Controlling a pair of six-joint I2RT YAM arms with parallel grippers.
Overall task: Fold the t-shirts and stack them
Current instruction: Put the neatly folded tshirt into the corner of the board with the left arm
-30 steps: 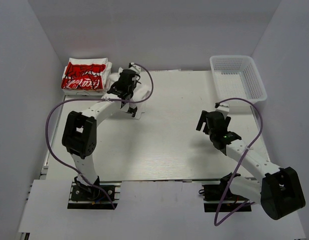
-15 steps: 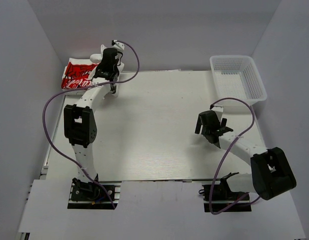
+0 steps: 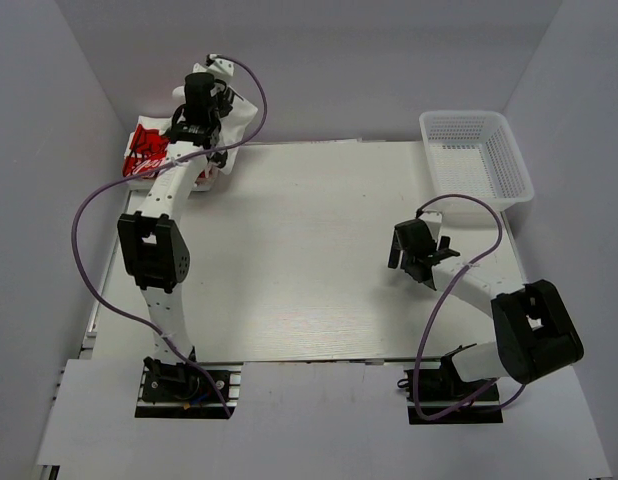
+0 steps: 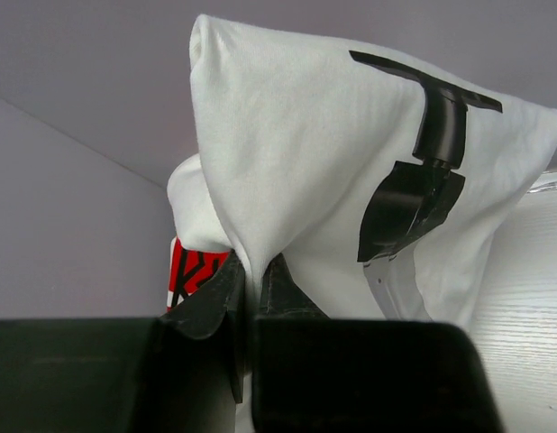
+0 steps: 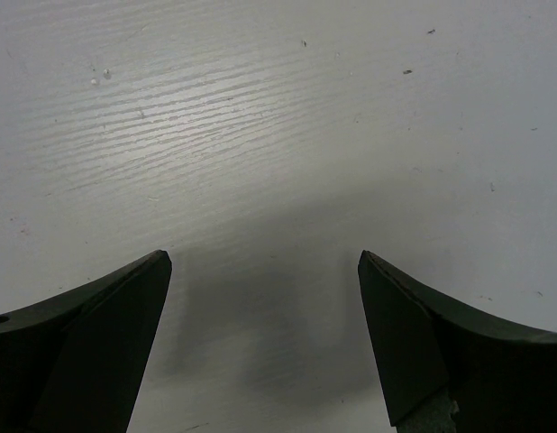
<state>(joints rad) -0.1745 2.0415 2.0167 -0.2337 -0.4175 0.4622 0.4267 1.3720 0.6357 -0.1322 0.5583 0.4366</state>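
Observation:
My left gripper (image 4: 251, 271) is shut on a fold of a white t-shirt (image 4: 333, 144) with a black print and holds it up at the far left corner; in the top view the gripper (image 3: 211, 90) and the hanging white shirt (image 3: 241, 112) are over a stack of folded shirts whose top one has a red graphic (image 3: 144, 150). A strip of that red print (image 4: 190, 271) shows beside the left finger. My right gripper (image 5: 265, 271) is open and empty just above the bare table (image 5: 278, 108), at the right middle of the top view (image 3: 419, 262).
A white mesh basket (image 3: 476, 165) stands at the far right corner. Grey walls close in the table on the left, back and right. Purple cables loop off both arms.
My left arm has moved a little left and further back, carrying the white shirt up over the red-print stack. My right arm has drawn in slightly.

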